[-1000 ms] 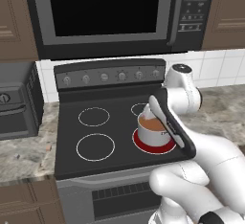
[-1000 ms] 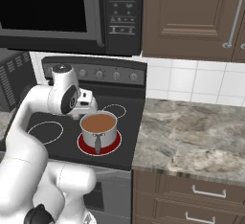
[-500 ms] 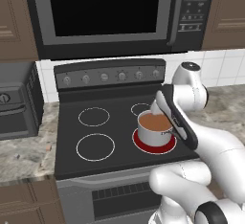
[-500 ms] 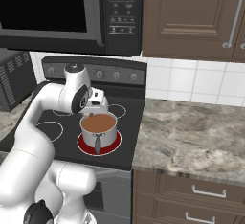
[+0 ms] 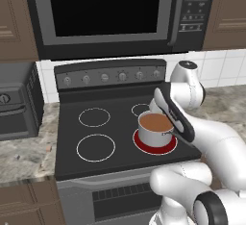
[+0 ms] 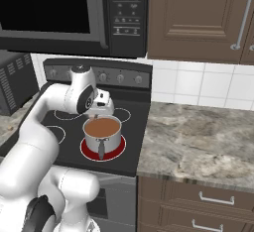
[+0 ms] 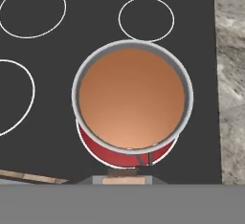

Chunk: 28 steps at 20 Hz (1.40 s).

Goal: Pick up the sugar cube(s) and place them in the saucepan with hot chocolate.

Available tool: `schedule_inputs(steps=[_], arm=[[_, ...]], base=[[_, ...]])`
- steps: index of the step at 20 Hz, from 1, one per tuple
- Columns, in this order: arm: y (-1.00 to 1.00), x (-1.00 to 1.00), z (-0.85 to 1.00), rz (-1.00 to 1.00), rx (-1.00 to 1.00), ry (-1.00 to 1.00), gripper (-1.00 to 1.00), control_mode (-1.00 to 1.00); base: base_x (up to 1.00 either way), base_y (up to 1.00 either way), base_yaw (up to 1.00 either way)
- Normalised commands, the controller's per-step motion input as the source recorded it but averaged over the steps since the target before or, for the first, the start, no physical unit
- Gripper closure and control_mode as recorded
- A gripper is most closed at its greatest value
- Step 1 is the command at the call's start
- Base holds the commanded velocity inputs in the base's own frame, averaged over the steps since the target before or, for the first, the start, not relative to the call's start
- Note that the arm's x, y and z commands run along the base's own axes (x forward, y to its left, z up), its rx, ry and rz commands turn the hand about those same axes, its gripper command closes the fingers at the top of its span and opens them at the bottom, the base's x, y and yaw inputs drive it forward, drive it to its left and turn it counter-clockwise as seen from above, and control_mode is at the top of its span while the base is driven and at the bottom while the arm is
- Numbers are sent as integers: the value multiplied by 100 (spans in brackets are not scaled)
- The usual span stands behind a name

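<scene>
One saucepan (image 7: 132, 96) of hot chocolate, on the glowing red burner (image 5: 154, 144) at the stove's front right. Gripper (image 7: 126, 174) poised above it, jaws nearly shut on a tan sugar cube (image 7: 125, 180). Step judged: delivery; next move calls for opening over the liquid
</scene>
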Motion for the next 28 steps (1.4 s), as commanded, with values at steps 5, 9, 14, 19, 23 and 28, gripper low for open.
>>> schedule_inputs(steps=[5, 9, 14, 19, 23, 28], arm=[[0, 5, -12, 0, 0, 0, 100, -100], [0, 4, -1, 0, 0, 0, 100, -100], [0, 6, 0, 0, 0, 0, 100, -100], [0, 20, 0, 0, 0, 0, 100, -100], [0, 33, 0, 0, 0, 0, 100, -100], [0, 24, -11, 0, 0, 1, 100, -100]], base=[[0, 0, 0], [0, 0, 0], [0, 0, 0], [0, 0, 0], [0, 0, 0], [0, 0, 0]])
